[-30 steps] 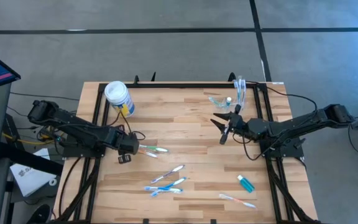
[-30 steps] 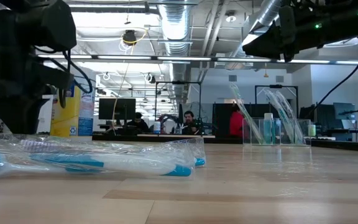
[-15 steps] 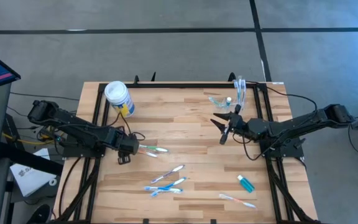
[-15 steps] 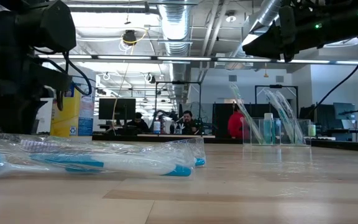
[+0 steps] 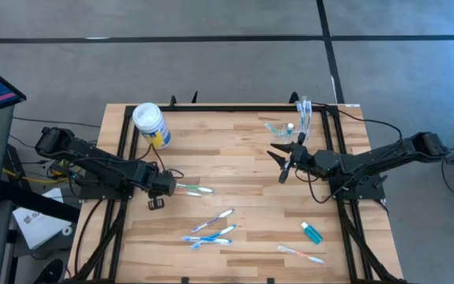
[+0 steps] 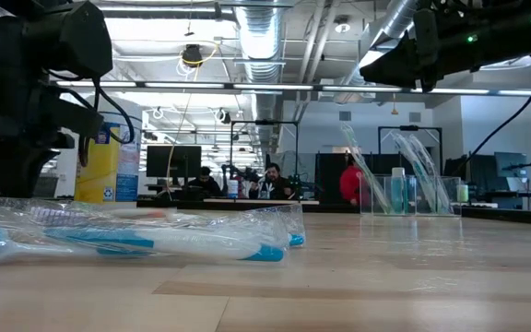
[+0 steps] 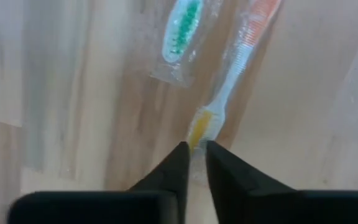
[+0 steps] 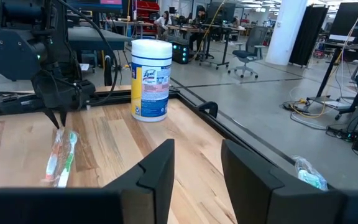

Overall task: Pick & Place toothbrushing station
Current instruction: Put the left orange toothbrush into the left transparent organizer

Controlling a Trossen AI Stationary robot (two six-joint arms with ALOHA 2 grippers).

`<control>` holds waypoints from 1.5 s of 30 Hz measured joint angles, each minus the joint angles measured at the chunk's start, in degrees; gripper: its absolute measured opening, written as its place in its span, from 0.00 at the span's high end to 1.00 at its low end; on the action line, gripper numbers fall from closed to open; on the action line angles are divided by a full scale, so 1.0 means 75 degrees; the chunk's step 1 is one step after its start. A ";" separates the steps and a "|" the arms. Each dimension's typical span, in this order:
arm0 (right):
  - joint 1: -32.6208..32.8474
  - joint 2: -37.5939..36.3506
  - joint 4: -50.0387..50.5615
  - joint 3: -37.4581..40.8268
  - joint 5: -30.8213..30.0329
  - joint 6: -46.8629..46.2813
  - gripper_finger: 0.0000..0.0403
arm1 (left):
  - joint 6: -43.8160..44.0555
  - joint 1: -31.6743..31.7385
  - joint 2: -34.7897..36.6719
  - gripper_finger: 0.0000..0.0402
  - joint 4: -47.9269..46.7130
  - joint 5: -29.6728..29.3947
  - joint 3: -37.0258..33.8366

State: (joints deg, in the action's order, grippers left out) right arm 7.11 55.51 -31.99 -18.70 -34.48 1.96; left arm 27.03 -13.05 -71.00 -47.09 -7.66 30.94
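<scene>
Two wrapped toothbrushes lie flat on the table's left half: an orange-and-yellow one [image 7: 238, 56] and a green-bristled one [image 7: 182, 31]. My left gripper [image 7: 193, 155] points down over them [image 5: 172, 187] and is shut on the orange one. The toothbrushing station, a clear cup [image 6: 411, 195] with brushes standing in it, stands at the far right [image 5: 303, 114]. My right gripper [image 5: 284, 162] hovers level near the cup, open [image 8: 197, 162] with nothing between its fingers. My left gripper pinches the orange toothbrush's yellow-bristled head end [image 7: 199, 127] between its two fingertips. It comes from above, pointing down, with one finger on each long side of the head. The brush lies flat on the table in its clear wrapper, stretching away from the fingers.
A white-lidded yellow-and-blue canister [image 5: 150, 124] stands at the far left. Several wrapped blue toothbrushes [image 5: 211, 230] lie near the middle front. A small teal tube [image 5: 312, 233] and another brush [image 5: 302, 254] lie at the front right. A clear packet [image 5: 278, 128] lies beside the cup.
</scene>
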 joint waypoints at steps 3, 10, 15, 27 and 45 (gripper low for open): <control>0.0000 0.0000 0.0003 0.0000 0.0000 0.0000 0.70 | 0.0059 -0.0001 0.0000 0.98 -0.0003 0.0285 0.0002; 0.0000 0.0000 0.0000 0.0000 0.0000 0.0000 0.70 | 0.0599 -0.0007 0.0000 1.00 -0.0014 0.0617 0.0091; 0.0000 0.0000 0.0000 0.0000 0.0000 0.0000 0.70 | 0.1157 -0.0007 0.0000 1.00 -0.0010 0.1125 0.0566; -0.0001 0.0000 0.0006 0.0000 0.0066 0.0009 0.70 | 0.1911 -0.0007 0.0000 1.00 0.0099 0.1815 0.2090; 0.0441 0.0000 0.0216 -0.0135 0.0872 0.0986 0.70 | 0.2800 0.0527 0.0003 1.00 0.2746 0.2442 0.2381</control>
State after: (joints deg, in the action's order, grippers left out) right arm 10.42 55.51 -30.37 -19.71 -27.94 9.35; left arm 48.03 -9.10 -70.98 -26.50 10.66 48.80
